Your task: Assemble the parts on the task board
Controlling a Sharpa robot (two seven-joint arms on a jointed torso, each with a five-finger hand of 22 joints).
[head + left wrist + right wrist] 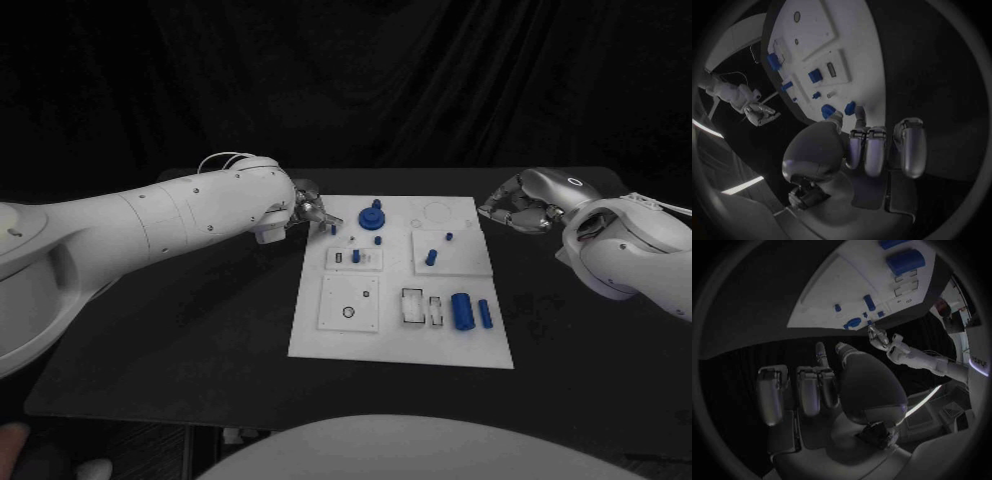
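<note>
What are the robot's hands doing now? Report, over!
Left hand at the task board's far-left edge, holding nothing. Right hand off its far-right corner, fingers curled, empty. Blue parts sit untouched. Nothing in the way.

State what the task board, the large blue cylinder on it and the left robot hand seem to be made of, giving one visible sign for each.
Task board: probably matte white plastic; flat, even, no glare. Large blue cylinder: likely moulded plastic; uniform colour with a soft sheen. Left robot hand: silvery, smooth shells with soft highlights; metal or metallic-coated plastic, can't tell which.
</note>
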